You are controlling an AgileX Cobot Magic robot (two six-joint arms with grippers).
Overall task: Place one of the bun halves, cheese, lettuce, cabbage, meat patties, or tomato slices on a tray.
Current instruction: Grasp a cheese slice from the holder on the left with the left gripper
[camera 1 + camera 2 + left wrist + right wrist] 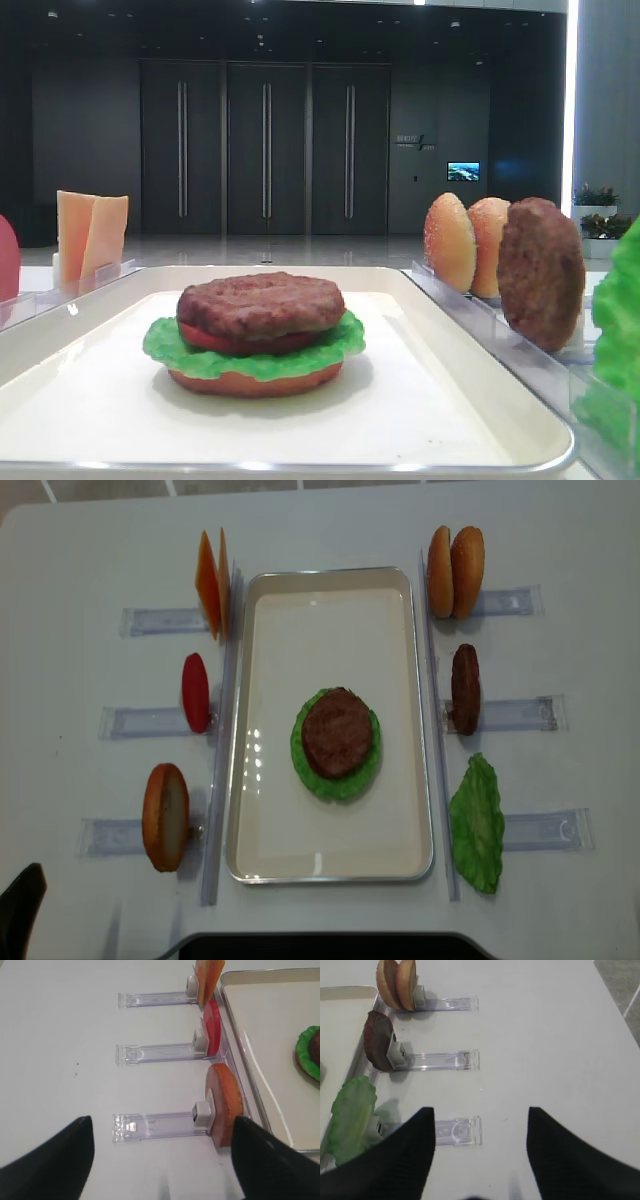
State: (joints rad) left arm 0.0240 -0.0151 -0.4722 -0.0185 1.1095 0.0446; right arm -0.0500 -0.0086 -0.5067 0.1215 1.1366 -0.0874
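Note:
The white tray (290, 640) lies mid-table and holds a stack: a meat patty (337, 730) on lettuce (308, 765), with a tomato slice (215, 338) between them and a bun half (255, 382) under the lettuce. Left of the tray, cheese (212, 583), a tomato slice (196, 692) and a bun half (166, 816) stand in clear holders. On the right stand two bun halves (455, 570), a patty (465, 688) and a lettuce leaf (477, 823). My left gripper (162, 1119) hovers open over the holder of the left bun half (227, 1102). My right gripper (480, 1110) is open beside the lettuce leaf (351, 1117), holding nothing.
Clear plastic holder rails (525, 830) stick outward from both long sides of the tray. A dark edge (320, 945) shows at the table's near side. In the right wrist view the table edge (620, 990) runs along the far right.

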